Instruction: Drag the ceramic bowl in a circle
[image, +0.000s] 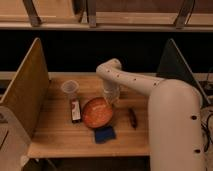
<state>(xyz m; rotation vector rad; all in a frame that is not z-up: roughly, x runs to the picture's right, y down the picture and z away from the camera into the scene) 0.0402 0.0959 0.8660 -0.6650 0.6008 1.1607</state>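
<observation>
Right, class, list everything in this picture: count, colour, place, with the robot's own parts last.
ceramic bowl: one, orange-red, table's middle
cup: one, clear, behind-left of bowl
packet: one, dark, left of bowl
pad: one, blue, in front of bowl
thin object: one, dark, right of bowl
table: one, light wood, centre
left panel: one, tan, table's left
right panel: one, dark, table's right
arm: one, white, from the right
gripper: one, pale, shut on bowl's far-right rim

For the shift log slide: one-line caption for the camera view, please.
The gripper shut on the rim of the ceramic bowl on a wooden table, clear cup nearby.
</observation>
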